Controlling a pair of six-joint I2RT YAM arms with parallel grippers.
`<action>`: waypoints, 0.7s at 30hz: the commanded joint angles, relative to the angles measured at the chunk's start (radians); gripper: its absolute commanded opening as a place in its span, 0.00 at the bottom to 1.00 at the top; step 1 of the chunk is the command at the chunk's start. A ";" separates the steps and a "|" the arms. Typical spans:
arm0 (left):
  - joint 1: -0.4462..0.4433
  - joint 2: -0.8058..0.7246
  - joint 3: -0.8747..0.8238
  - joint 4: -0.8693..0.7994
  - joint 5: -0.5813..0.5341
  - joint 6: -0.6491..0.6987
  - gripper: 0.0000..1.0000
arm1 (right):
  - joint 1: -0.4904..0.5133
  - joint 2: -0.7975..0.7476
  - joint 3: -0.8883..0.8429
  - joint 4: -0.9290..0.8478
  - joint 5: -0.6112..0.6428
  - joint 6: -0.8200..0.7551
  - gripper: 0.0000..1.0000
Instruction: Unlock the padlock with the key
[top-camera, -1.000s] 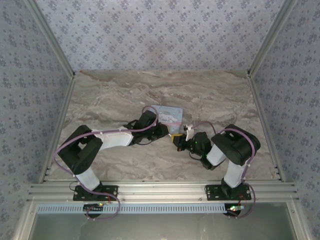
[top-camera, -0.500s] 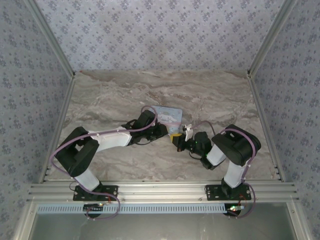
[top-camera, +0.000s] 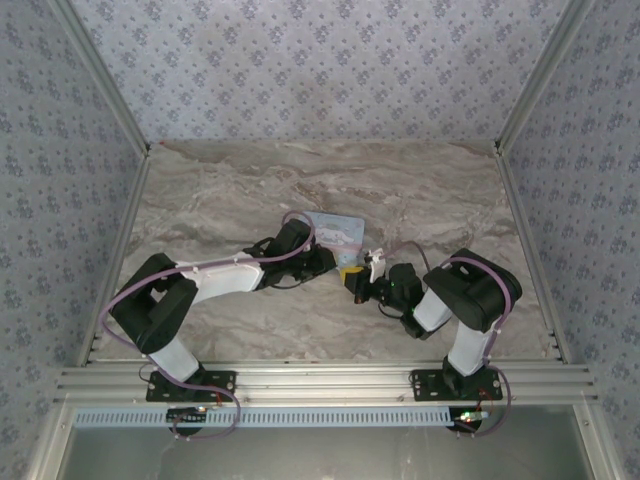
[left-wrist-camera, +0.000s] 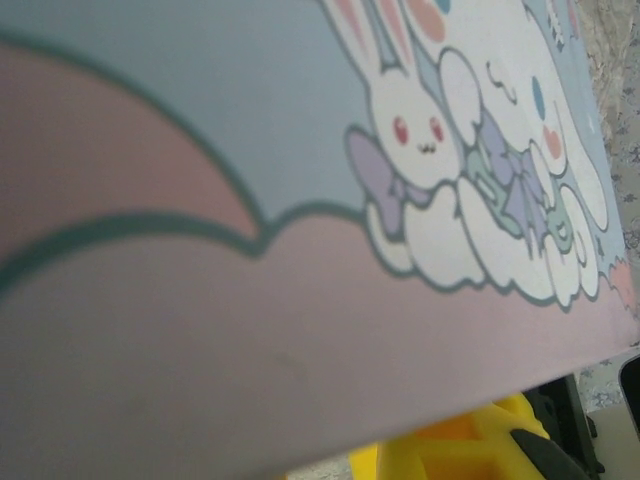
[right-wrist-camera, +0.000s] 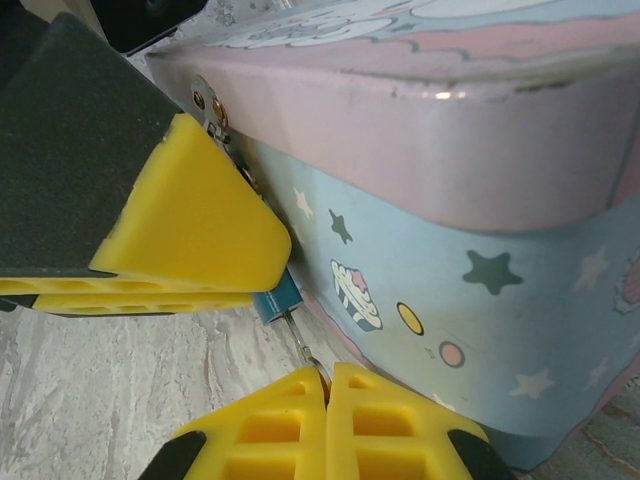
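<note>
Padlock (right-wrist-camera: 278, 302) first: its small blue body sits against the front wall of the tin box (right-wrist-camera: 480, 300), below the lid's edge. It is pinched between the yellow pads of the left gripper (right-wrist-camera: 258, 288), which is clamped on it. My right gripper (right-wrist-camera: 328, 388) is closed on a thin metal shank that I take for the key (right-wrist-camera: 303, 345), with its tip at the padlock's underside. I cannot tell whether it is fully seated.

My biggest worry is the tin. Nothing pins it, so a hard twist could drag it across the smooth top. Next, the soft left pads may let the lock body turn with the key, so the turn does nothing. Smallest, the slim key could slip between my right pads, bend, or back out of the keyway if I pull while turning.

Around all this, flower-patterned walls (top-camera: 320, 70) close three sides. The table (top-camera: 300, 190) has a marbled grey-brown finish and looks slick.
</note>
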 joint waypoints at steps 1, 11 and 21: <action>-0.020 -0.021 0.045 0.039 0.080 -0.017 0.19 | 0.012 0.002 0.030 0.025 -0.002 -0.026 0.00; -0.021 -0.030 0.044 0.031 0.093 -0.023 0.19 | 0.006 -0.019 0.055 0.023 0.018 -0.073 0.00; -0.025 -0.014 0.054 0.033 0.097 -0.024 0.19 | 0.019 -0.012 0.119 0.025 0.019 -0.085 0.00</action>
